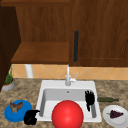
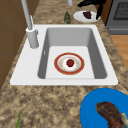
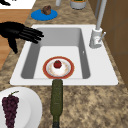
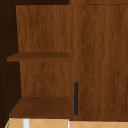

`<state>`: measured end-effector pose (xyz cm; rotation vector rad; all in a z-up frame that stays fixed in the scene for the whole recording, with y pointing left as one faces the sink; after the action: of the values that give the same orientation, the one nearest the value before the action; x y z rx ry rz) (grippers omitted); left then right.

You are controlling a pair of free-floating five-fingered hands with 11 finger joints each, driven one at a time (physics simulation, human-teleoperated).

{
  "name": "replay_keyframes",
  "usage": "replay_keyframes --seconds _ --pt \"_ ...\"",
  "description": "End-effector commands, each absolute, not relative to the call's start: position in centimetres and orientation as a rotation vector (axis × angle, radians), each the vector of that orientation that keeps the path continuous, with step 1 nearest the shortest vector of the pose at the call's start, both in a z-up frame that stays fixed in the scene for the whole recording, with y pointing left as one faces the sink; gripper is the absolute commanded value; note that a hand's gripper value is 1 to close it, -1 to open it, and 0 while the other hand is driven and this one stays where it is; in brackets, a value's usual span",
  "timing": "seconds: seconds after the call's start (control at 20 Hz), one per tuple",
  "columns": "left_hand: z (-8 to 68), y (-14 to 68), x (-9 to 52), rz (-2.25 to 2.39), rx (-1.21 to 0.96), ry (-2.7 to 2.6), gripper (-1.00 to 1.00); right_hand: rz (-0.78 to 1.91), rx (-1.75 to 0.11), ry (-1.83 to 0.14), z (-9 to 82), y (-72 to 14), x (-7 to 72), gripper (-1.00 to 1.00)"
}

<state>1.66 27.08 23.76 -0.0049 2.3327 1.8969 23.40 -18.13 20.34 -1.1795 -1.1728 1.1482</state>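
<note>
A black right hand [image 1: 89,99] hovers over the right side of a white kitchen sink [image 1: 50,85], fingers straight and spread, holding nothing. Nearest to it, on the sink floor, a red-rimmed plate [image 3: 58,67] carries a strawberry [image 3: 57,64]. The left hand [image 1: 31,117] hangs at the sink's near left corner, fingers curled and empty, just right of a blue plate [image 1: 11,115]. A green bottle [image 1: 107,99] and a white plate [image 1: 112,120] of grapes [image 1: 115,114] lie on the counter at right.
</note>
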Motion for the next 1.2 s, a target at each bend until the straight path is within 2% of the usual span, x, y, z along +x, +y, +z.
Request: replay_keyframes --seconds 0.0,0.45,0.9,1.15 --pt "23.8 27.1 1.7 1.897 -0.005 2.333 0.0 1.231 -1.155 -1.198 20.3 -18.8 22.0 -1.0" --pt "23.8 27.1 1.7 1.897 -0.005 2.333 0.0 1.288 -1.075 -1.287 18.8 -21.1 18.0 -1.0" --pt "23.8 27.1 1.7 1.897 -0.005 2.333 0.0 1.346 -0.995 -1.41 12.4 -24.3 16.2 -1.0" --pt "23.8 27.1 1.7 1.897 -0.005 2.333 0.0 1.339 -1.018 -1.345 12.6 -24.2 16.3 -1.0"
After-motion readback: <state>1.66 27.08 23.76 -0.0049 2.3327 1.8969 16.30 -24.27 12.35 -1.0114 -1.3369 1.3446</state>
